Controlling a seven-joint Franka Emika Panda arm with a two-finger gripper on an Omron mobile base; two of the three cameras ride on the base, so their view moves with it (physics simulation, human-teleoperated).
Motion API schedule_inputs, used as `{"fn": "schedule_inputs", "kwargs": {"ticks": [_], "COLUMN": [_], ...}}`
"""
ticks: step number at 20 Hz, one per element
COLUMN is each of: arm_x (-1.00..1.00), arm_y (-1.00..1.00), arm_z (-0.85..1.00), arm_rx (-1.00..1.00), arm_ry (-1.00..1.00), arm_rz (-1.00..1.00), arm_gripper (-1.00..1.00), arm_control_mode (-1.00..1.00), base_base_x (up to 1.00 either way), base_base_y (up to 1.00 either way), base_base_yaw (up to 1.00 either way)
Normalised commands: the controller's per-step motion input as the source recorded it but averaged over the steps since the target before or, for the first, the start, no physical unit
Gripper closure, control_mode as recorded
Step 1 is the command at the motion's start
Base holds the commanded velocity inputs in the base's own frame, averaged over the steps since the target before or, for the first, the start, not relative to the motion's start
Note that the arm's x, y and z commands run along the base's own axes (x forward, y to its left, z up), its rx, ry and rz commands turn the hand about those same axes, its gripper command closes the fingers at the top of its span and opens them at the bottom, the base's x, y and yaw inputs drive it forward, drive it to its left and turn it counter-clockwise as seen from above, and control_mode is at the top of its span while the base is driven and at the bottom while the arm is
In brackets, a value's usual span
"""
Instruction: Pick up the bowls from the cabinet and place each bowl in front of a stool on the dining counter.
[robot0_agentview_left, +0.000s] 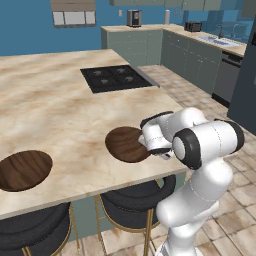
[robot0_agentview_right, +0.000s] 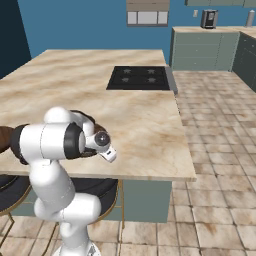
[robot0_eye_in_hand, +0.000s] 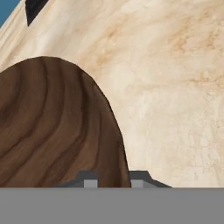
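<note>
Jaws clamped on the rim of the second bowl (robot0_agentview_left: 126, 144), resting on the table (robot0_agentview_left: 60, 105) above a stool (robot0_agentview_left: 135, 200); release gently, then lift straight up.

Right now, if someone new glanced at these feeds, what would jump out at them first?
Probably the white arm folded low over the near edge of the dining counter, its gripper shut on the rim of a wooden bowl resting on the marble. A second bowl sits further left along the same edge, with black stools tucked below and the black cooktop set in further back.
</note>
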Motion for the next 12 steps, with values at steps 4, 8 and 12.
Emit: {"fn": "schedule_inputs", "kwargs": {"ticks": [4, 8, 12], "arm_x": [0.11, -0.05, -0.50], "arm_y": [0.00, 0.00, 0.00], "arm_z": [-0.04, 0.02, 0.41], "arm_rx": [0.00, 0.00, 0.00], "arm_ry": [0.00, 0.00, -0.03], "arm_rz": [-0.03, -0.01, 0.00], "arm_gripper": [1.00, -1.00, -1.00], "arm_control_mode": [-1.00, -1.00, -1.00], "base_base_x": [0.00, 0.00, 0.00], "base_base_y": [0.00, 0.00, 0.00], "base_base_yaw": [0.00, 0.00, 0.00]}}
